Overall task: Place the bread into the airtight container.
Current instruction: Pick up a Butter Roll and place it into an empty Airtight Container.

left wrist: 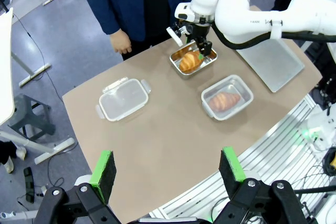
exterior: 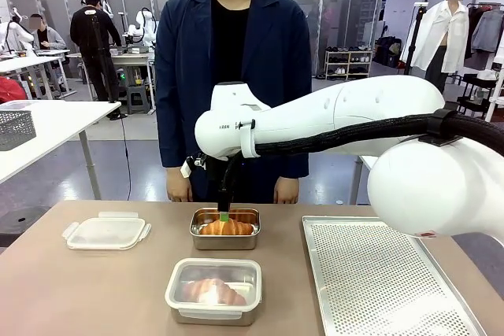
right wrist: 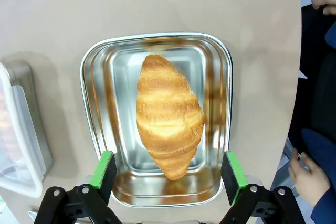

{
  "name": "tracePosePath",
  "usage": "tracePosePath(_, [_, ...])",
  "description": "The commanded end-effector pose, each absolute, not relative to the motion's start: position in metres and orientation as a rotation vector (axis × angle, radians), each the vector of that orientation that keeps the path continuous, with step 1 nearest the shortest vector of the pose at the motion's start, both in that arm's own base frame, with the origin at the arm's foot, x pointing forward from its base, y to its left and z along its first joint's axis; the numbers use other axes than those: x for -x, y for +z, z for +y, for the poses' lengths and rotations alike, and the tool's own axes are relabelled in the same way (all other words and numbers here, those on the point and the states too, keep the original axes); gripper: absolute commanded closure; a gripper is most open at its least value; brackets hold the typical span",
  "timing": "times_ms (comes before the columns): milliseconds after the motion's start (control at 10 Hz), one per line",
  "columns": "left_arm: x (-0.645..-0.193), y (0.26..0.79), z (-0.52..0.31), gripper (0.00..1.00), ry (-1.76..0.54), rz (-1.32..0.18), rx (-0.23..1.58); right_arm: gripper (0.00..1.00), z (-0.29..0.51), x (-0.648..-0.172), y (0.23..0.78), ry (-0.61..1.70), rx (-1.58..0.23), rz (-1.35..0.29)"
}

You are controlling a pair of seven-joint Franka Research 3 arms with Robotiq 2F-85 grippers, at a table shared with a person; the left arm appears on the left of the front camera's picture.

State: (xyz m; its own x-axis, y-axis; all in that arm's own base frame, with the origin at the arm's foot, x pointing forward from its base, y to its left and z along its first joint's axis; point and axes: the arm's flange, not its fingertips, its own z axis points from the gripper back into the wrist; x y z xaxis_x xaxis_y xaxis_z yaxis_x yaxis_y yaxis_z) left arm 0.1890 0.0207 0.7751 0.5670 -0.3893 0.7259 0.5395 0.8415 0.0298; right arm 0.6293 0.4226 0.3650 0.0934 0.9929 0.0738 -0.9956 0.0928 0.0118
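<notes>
Closest to us, our left gripper hangs high over the near edge of the table, its green pads wide apart and nothing between them. Just past it on the table sits a closed container with a clear lid, a croissant visible inside. Beyond that, toward the person, stands an open metal container, and in it lies the bread, a golden croissant resting along the length of the tin. Our right gripper hovers directly above it, fingers spread to either side of the croissant's width and not touching it, so it holds nothing. Off to our left a loose clear lid lies flat on the table, well apart from both containers, and to our right sits a perforated metal tray. At the far edge the person stands in a dark jacket, hands hanging at the table's rim
</notes>
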Motion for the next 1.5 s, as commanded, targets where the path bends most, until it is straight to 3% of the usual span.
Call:
tracePosePath(0, [-0.190,0.776,0.020,0.00,-0.553,-0.803,0.205,0.00,0.423,-0.629,0.365,1.477,-0.064,-0.051])
tracePosePath(600, [-0.190,0.776,0.020,0.00,-0.553,-0.803,0.205,0.00,0.351,-0.610,0.501,1.269,-0.090,-0.149])
tracePosePath(900, [-0.190,0.776,0.020,0.00,-0.553,-0.803,0.205,0.00,0.263,-0.555,0.585,1.080,-0.060,-0.217])
tracePosePath(1200, [-0.190,0.776,0.020,0.00,-0.553,-0.803,0.205,0.00,0.183,-0.463,0.660,0.943,-0.127,-0.282])
tracePosePath(1400, [-0.190,0.776,0.020,0.00,-0.553,-0.803,0.205,0.00,0.153,-0.408,0.702,0.792,-0.059,-0.322])
